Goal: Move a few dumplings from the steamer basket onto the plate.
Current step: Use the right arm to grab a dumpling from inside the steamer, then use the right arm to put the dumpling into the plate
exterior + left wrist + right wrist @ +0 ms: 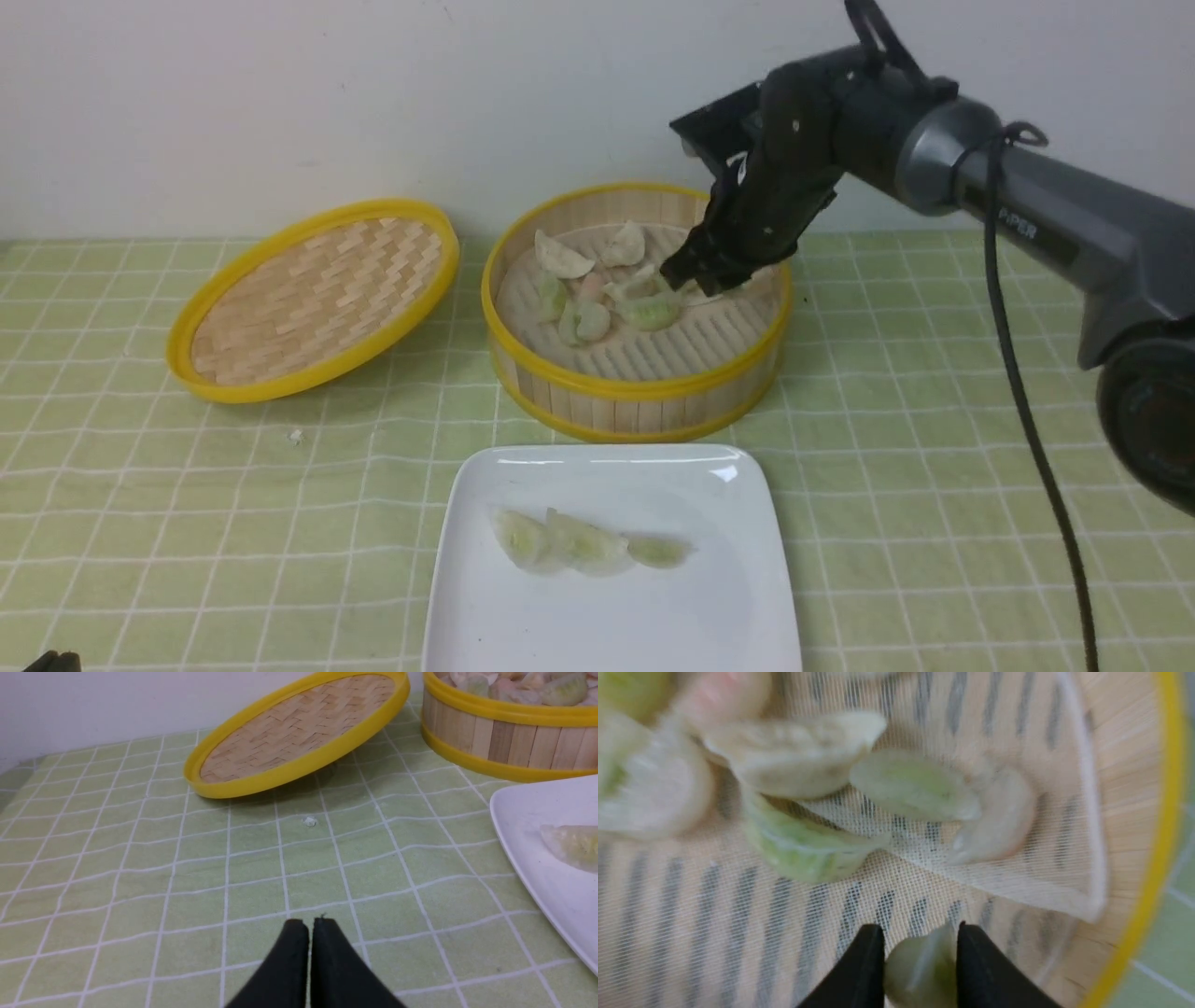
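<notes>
The steamer basket (635, 387) stands at the back centre with several dumplings (588, 299) on its pale liner. My right gripper (695, 275) reaches down inside the basket, on its right side. In the right wrist view its black fingers (873, 961) press on both sides of one pale green dumpling (920, 970), close above the liner. Three dumplings (579, 546) lie in a row on the white plate (607, 607) in front of the basket. My left gripper (308, 924) is shut and empty, low over the cloth, left of the plate (537, 826).
The shallow woven lid (317, 299) leans tilted to the left of the basket. A small white crumb (295, 435) lies on the green checked cloth in front of the lid. A black cable hangs from the right arm.
</notes>
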`<action>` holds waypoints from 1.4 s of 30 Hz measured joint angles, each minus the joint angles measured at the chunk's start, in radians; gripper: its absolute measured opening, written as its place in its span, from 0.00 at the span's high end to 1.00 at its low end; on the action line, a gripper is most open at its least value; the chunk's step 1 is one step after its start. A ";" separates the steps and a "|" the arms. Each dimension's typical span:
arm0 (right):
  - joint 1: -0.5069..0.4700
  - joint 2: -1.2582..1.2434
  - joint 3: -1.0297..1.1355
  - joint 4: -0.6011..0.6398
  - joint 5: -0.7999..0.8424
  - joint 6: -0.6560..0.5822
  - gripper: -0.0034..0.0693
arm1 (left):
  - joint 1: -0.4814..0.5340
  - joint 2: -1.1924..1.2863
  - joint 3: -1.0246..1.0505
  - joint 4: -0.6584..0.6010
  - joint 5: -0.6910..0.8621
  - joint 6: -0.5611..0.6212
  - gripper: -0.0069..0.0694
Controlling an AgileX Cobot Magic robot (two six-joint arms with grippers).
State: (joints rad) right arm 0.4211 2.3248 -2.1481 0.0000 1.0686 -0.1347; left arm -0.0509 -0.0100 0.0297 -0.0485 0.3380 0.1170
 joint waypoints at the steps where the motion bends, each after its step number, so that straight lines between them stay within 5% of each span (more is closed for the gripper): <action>1: 0.001 -0.031 -0.024 0.000 0.048 0.002 0.70 | 0.000 0.000 0.000 0.000 0.000 0.000 0.92; 8: 0.002 -0.162 -0.032 0.128 0.169 0.003 0.70 | 0.000 0.000 0.000 0.000 0.000 0.000 0.92; 14: 0.063 -0.339 0.250 0.232 0.174 -0.014 0.70 | 0.000 0.000 0.000 0.000 0.000 0.000 0.92; 21: 0.155 -0.345 0.510 0.237 0.164 0.005 0.70 | 0.000 0.000 0.000 0.000 0.000 0.000 0.92; 31: 0.180 -0.269 0.571 0.173 0.067 0.029 0.69 | 0.000 0.000 0.000 0.000 0.000 0.000 0.92; 42: 0.180 -0.258 0.473 0.077 0.044 0.135 0.24 | 0.000 0.000 0.000 0.000 0.000 0.000 0.92</action>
State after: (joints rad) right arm 0.6015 2.0665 -1.6754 0.0771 1.1130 0.0000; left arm -0.0509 -0.0100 0.0297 -0.0485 0.3380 0.1170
